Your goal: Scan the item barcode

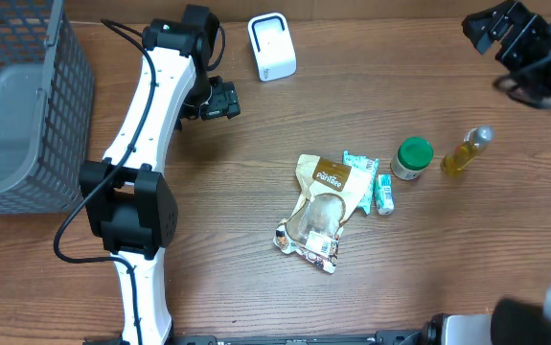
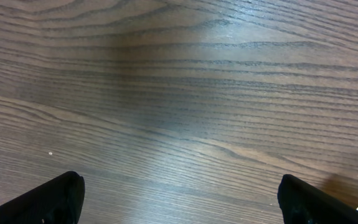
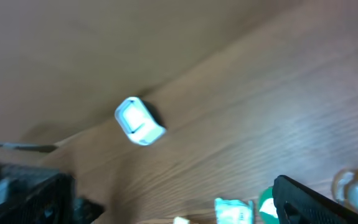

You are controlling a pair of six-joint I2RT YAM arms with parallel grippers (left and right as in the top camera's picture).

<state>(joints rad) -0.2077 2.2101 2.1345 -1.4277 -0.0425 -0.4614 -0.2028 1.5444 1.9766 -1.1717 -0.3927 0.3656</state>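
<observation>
Several goods lie mid-bench (image 1: 447, 268); which one is meant for scanning is not marked, so the snack pouch (image 1: 321, 209) is taken as the likely candidate, being the largest and nearest the centre. It lies flat, printed face up, long axis running toward the near edge. Touching or overlapping its far right corner are two teal packets (image 1: 371, 182), with a green-lidded jar (image 1: 412, 158) just beside those and a yellow bottle (image 1: 467, 151) farther right. The pouch looks light, soft and crinkly, probably slick film with a lumpy filling; a pinch on a flat sealed end should hold better than one across the bulging middle. A pale label shows at its near end, but whether that is the barcode cannot be read. The white scanner (image 1: 272, 46) stands at the far edge, well apart from the pouch. The left end effector (image 1: 225, 103) hangs low over bare wood left of scanner and pouch, fingers spread wide and empty, its arm stretched away from the base past the wire basket (image 1: 26, 105). The right end effector (image 1: 493, 27) sits high at the far right corner, also spread wide with nothing between the fingers; its camera is tilted toward the scanner. Neither touches any item.
</observation>
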